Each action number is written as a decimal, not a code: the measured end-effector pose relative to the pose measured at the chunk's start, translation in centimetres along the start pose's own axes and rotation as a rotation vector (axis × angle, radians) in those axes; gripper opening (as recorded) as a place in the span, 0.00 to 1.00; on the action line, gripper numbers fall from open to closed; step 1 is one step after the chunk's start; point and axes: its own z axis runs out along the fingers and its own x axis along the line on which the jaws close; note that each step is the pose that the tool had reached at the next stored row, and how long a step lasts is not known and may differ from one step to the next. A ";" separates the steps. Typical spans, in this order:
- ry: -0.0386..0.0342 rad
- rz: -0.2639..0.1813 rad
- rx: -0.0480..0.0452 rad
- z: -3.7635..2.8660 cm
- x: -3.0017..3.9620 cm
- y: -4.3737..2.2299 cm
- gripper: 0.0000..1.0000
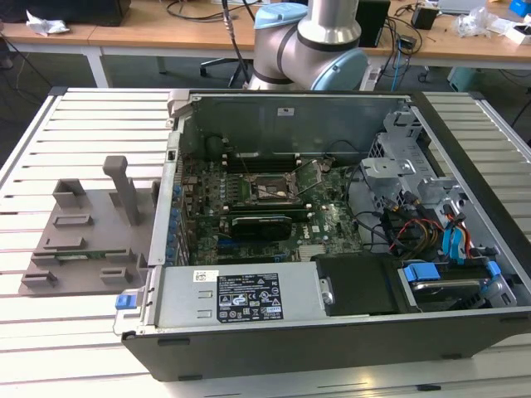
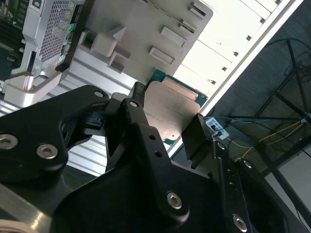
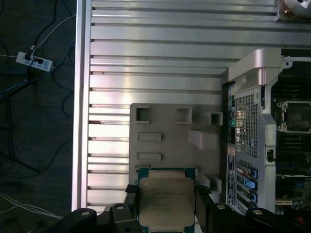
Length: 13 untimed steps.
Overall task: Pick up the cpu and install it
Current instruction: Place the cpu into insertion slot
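The cpu [image 3: 165,201] is a flat square chip with a dull silver top and a green rim. It sits between the two black fingers of my gripper [image 3: 165,206], which is shut on it. In the second wrist view the cpu [image 2: 170,109] shows again, clamped by my gripper [image 2: 167,116] from two opposite edges. It hangs well above the grey plastic tray [image 3: 165,131], near the tray's edge. The silver socket frame [image 1: 270,189] lies on the motherboard inside the open computer case, also seen as the socket frame [image 3: 296,116] off to one side of the held chip.
The open computer case [image 1: 332,332] lies on a white slatted table [image 1: 91,116], with the grey tray [image 1: 83,224] at the exterior view's left. The arm's base [image 1: 311,41] stands behind the case. Cables and drive bays [image 1: 431,224] crowd the case's right side.
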 end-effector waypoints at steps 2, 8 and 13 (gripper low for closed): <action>0.0000 0.000 0.0000 0.18 -0.07 0.00 0.55; -0.0002 0.000 -0.0001 0.60 -0.26 -0.01 0.55; 0.0000 0.000 0.0000 0.92 -0.46 -0.02 0.55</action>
